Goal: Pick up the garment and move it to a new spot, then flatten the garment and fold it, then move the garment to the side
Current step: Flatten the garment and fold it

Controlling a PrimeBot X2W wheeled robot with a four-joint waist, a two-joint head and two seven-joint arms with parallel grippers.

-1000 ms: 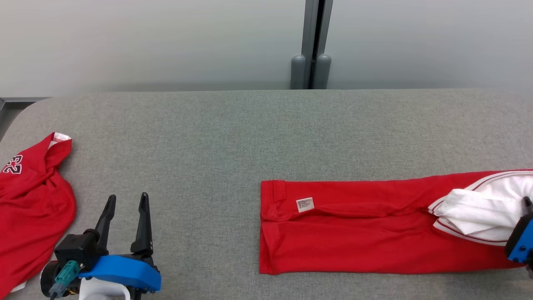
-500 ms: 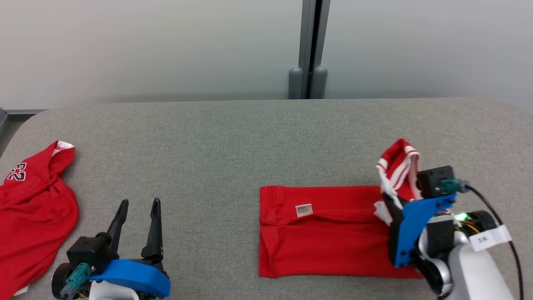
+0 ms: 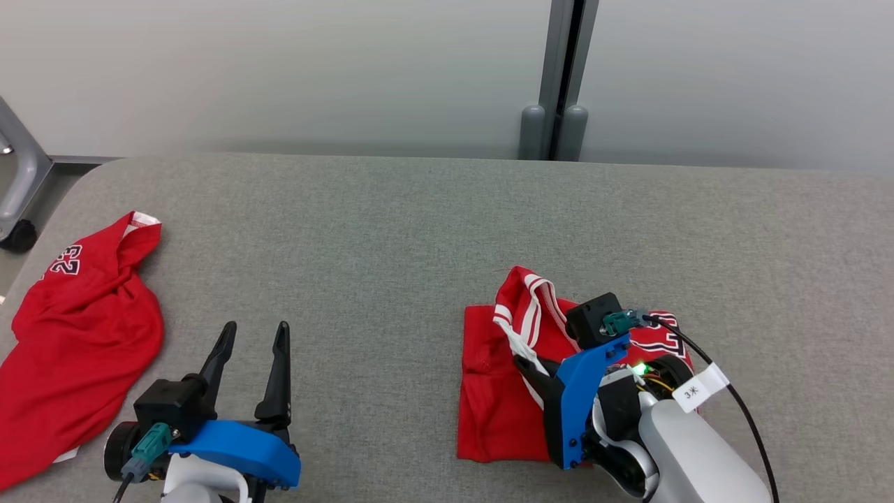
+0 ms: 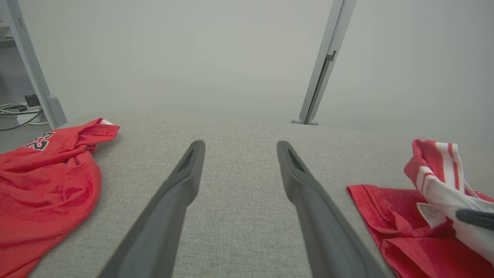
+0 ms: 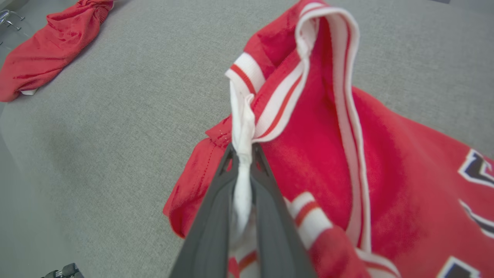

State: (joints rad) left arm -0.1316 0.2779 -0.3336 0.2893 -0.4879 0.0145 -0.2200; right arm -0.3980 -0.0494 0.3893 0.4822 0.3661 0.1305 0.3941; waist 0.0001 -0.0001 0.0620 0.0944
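Now right pincer [image 5: 242, 153] pinches folded garment [image 3: 496, 412], perhaps collar; second garment [image 3: 84, 335] crumpled; left pincer [image 3: 255, 327] wide, empty.

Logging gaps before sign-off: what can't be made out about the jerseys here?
1. Folded jersey: head view, right side hidden by the right gripper and arm.
2. Its lettering: right wrist view, cut off by the right edge.
3. Its label: left wrist view, print too small.
4. Other jersey: head view, cut off by the left edge.

Head cam looks down-forward over the table [image 3: 391, 230], left wrist cam low along it toward the wall [image 4: 231, 58], right wrist cam close above the jersey [image 5: 328, 154]; all share that jersey.
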